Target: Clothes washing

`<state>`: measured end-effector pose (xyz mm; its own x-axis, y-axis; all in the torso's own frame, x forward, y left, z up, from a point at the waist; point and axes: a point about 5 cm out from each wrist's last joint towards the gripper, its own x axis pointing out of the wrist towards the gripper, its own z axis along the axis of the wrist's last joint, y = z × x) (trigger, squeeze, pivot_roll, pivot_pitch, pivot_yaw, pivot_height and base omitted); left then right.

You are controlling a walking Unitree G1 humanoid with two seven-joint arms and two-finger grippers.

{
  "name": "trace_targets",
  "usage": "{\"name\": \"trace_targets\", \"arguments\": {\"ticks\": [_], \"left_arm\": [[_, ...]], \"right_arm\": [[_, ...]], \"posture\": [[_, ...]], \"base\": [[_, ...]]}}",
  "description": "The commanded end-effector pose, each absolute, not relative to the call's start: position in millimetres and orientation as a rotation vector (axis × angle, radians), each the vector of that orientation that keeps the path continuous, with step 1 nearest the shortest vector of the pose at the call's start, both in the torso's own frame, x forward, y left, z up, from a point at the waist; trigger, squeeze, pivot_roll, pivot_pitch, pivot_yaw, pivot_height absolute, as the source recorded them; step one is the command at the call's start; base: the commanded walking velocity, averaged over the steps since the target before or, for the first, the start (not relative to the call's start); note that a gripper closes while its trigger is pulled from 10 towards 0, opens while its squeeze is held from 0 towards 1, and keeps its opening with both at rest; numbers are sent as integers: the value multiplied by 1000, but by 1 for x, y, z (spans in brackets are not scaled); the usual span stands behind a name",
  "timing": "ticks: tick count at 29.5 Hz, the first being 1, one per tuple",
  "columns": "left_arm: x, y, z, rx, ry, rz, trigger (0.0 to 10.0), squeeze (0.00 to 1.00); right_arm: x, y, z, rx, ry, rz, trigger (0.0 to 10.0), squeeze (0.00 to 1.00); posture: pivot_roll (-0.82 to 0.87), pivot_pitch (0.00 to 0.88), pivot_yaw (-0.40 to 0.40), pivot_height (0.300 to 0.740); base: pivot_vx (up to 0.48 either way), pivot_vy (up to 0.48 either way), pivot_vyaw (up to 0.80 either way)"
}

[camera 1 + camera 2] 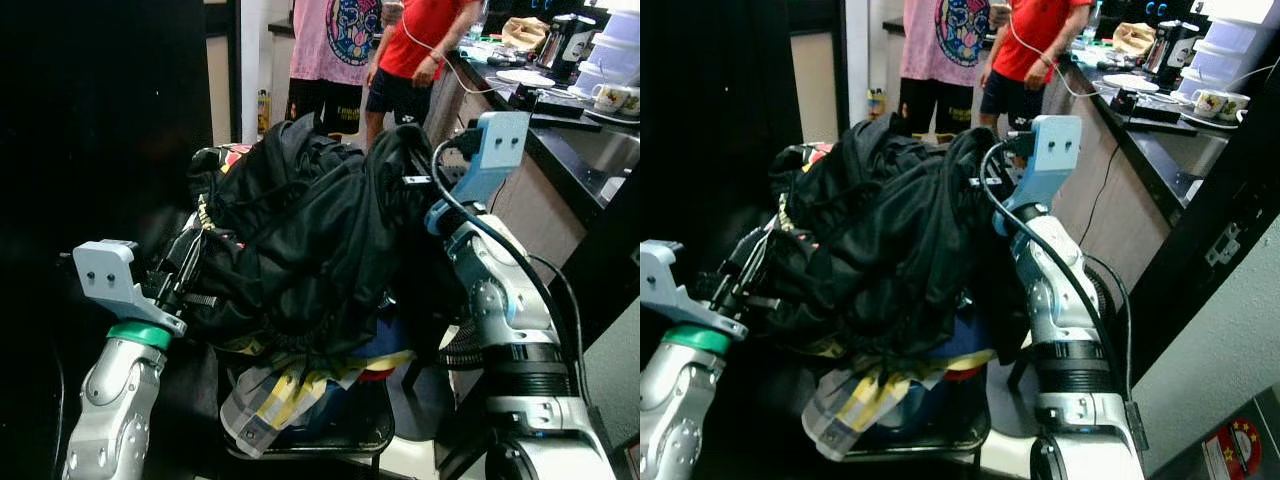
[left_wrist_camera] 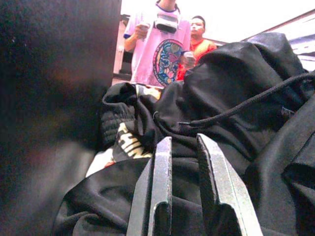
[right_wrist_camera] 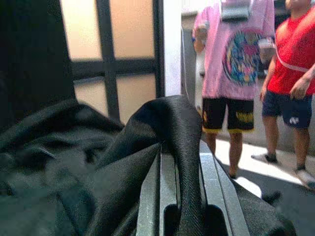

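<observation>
You had both arms raised around a bundle of black clothes (image 1: 300, 230), which sat heaped above a dark basket (image 1: 350, 430) with checked and yellow garments (image 1: 270, 395) spilling over its front rim. Your left gripper (image 2: 184, 147) pressed into the bundle's left side, fingers nearly closed with black fabric between them. Your right gripper (image 3: 179, 157) was clamped on a fold of the same clothes. Two people (image 1: 380, 50) stood beyond, by the counter (image 1: 580, 130).
</observation>
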<state>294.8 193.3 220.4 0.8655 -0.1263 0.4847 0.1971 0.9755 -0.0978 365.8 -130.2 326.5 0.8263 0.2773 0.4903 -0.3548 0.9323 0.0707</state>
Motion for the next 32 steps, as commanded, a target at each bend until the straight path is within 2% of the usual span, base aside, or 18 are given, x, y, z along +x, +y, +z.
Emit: {"name": "trace_targets", "arguments": {"ticks": [1, 14, 20, 32], "left_arm": [[298, 188, 217, -145, -472, -182, 10000, 0], [298, 187, 218, -143, -481, -183, 10000, 0], [299, 186, 218, -145, -476, -179, 10000, 0], [300, 184, 216, -136, -469, -177, 10000, 0]], "right_arm": [[364, -141, 330, 191, -515, 297, 10000, 0], [364, -143, 346, 198, -560, 286, 10000, 0], [368, -160, 373, 190, -654, 184, 10000, 0], [370, -175, 368, 171, -652, 140, 10000, 0]], "posture": [[-24, 0, -44, 740], [-18, 0, -45, 740], [-16, 0, -47, 740], [-15, 0, -41, 740]], "base": [[0, 0, -800], [0, 0, -800], [0, 0, -800], [0, 0, -800]]}}
